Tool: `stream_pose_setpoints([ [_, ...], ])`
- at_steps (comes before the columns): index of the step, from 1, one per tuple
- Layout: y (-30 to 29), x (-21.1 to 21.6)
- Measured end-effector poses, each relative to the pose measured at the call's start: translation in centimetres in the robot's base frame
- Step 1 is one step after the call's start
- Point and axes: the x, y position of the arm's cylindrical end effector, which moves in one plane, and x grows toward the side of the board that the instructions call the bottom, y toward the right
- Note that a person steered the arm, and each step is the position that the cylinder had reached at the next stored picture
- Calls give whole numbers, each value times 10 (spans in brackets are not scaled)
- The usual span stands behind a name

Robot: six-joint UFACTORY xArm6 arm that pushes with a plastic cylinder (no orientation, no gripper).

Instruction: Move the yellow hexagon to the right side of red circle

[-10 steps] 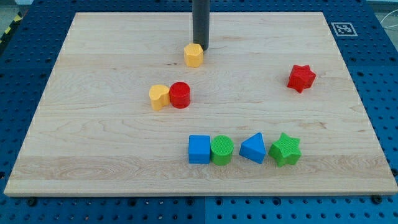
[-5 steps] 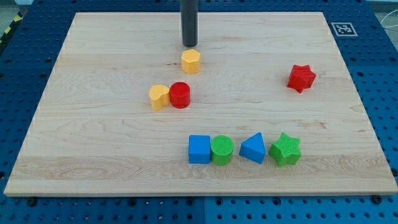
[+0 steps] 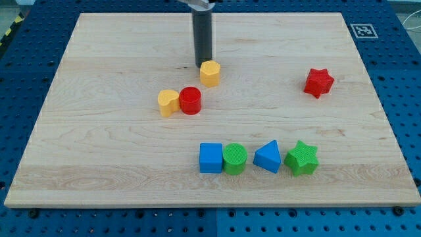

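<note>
The yellow hexagon (image 3: 210,73) lies on the wooden board, above and to the right of the red circle (image 3: 190,100). A yellow heart-shaped block (image 3: 168,103) touches the red circle's left side. My tip (image 3: 202,64) stands at the hexagon's upper left edge, touching or nearly touching it.
A red star (image 3: 319,82) lies at the view's right. A row of a blue square (image 3: 211,158), green circle (image 3: 235,158), blue triangle (image 3: 268,157) and green star (image 3: 302,158) lies near the view's bottom. The board (image 3: 99,164) ends at a blue pegboard.
My tip moved from the hexagon's upper right round to its upper left and came down the view. The hexagon first slid left, then down and to the right, closer to the red circle's right side.
</note>
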Motion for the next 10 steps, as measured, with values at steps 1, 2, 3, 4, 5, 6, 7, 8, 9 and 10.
stream_pose_setpoints([
  [1, 10, 1],
  [2, 9, 14],
  [3, 9, 29],
  [4, 9, 41],
  [5, 9, 52],
  [6, 9, 60],
  [7, 9, 65],
  [8, 17, 63],
  [9, 28, 21],
  [10, 63, -8],
])
